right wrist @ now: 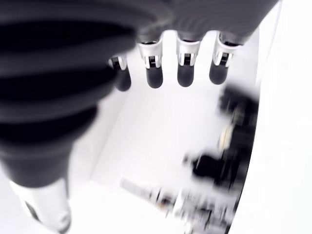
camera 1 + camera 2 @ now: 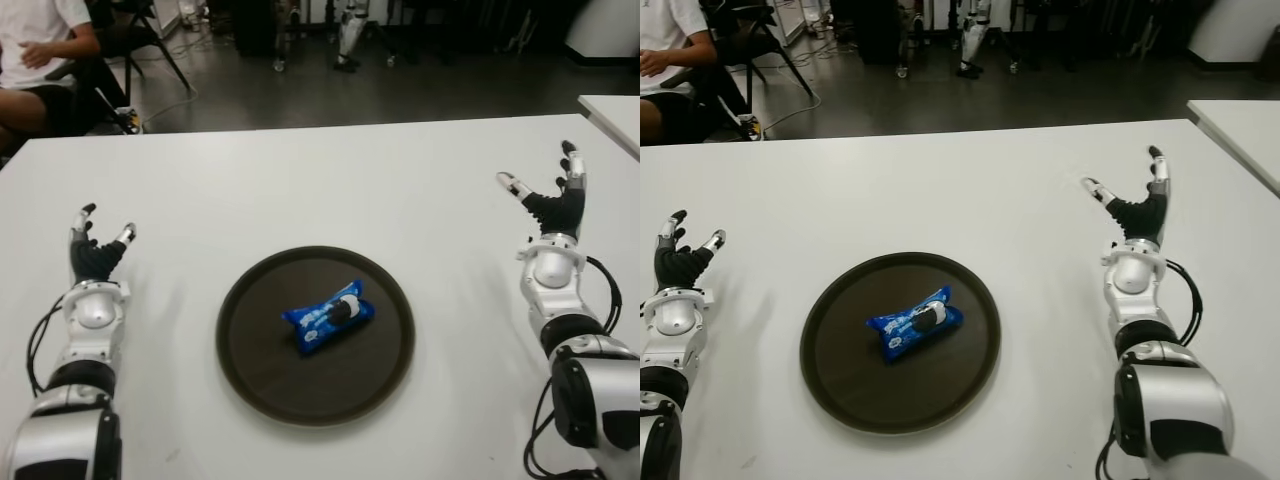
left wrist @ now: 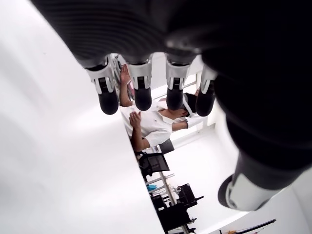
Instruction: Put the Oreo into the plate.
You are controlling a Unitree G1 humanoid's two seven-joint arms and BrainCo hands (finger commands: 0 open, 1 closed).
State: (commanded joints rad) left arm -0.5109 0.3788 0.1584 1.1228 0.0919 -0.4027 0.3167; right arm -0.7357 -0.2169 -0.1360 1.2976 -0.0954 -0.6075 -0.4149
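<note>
I see the Oreo [image 2: 329, 315] on the plate [image 2: 250, 370]; left hand [image 2: 97, 252] and right hand [image 2: 553, 203] spread, empty, though the right's wrist view is blurred; a careless reach might nudge it.

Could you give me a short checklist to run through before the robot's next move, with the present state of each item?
1. Oreo pack lies inside the plate: ok.
2. Pack is clear of the plate's rim: ok, it sits near the middle.
3. Left hand open and holding nothing: ok, it shows left of the plate, apart from it.
4. Right hand open and holding nothing: ok, it shows right of the plate, farther back on the table.
5. Pack undamaged: cannot tell.
6. Person seated beyond the table's far left corner, away from both hands: ok.
</note>
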